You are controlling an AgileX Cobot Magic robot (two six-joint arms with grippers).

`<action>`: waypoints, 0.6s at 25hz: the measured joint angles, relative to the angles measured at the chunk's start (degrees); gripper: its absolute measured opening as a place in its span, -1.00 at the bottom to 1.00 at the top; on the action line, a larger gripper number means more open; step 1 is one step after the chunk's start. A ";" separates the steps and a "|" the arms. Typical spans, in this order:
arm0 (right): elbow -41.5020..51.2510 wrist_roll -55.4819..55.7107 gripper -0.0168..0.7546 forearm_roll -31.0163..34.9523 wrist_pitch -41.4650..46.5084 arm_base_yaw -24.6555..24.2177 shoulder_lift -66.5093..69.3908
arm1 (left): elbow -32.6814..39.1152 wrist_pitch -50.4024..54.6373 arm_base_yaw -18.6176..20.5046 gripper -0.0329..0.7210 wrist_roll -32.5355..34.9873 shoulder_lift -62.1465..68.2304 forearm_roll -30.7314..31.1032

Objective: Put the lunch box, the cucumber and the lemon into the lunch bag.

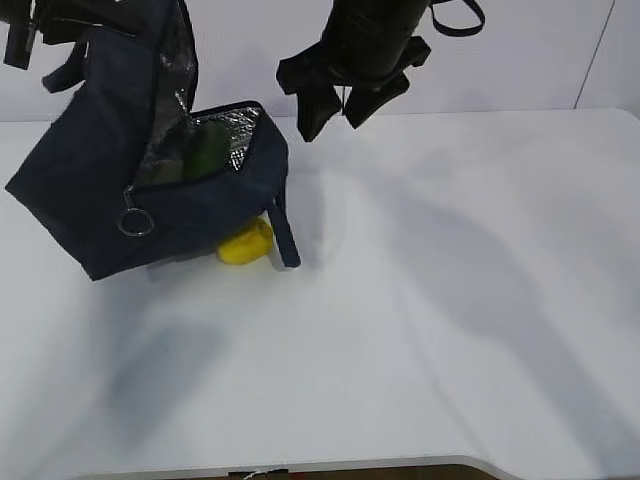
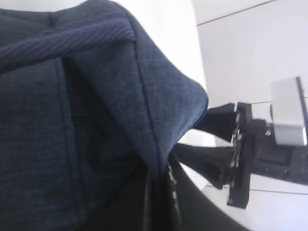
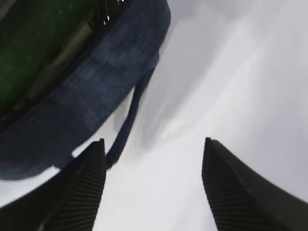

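The navy lunch bag (image 1: 90,190) hangs tilted above the table at the left, its silver-lined mouth facing up and right. My left gripper (image 1: 68,58) is shut on the bag's fabric at the top; in the left wrist view the jaws (image 2: 161,192) pinch a fold of the lunch bag (image 2: 72,120). The dark green cucumber (image 1: 205,150) lies inside the mouth and shows as the cucumber (image 3: 29,53) in the right wrist view. The yellow lemon (image 1: 245,243) rests on the table under the bag's lower edge. My right gripper (image 1: 330,125) hovers open and empty right of the bag (image 3: 151,140). The lunch box is hidden.
A loose handle strap (image 1: 285,230) dangles from the bag beside the lemon, and a metal zipper ring (image 1: 135,222) hangs on its front. The white table (image 1: 450,300) stretches right and forward, its front edge at the bottom of the exterior view.
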 joint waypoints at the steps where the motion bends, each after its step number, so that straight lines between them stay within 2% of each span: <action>1: 0.80 0.00 0.34 -0.09 0.00 0.00 -0.68 | 0.00 0.00 0.00 -0.96 0.21 0.00 -0.41; 9: 3.34 0.30 0.34 2.42 0.00 0.00 -2.60 | 0.00 -0.32 0.00 -0.96 0.88 0.00 -1.01; 15: 3.38 0.39 0.34 3.22 0.00 0.00 -2.60 | 0.00 -0.43 0.11 -0.96 2.15 0.00 -9.36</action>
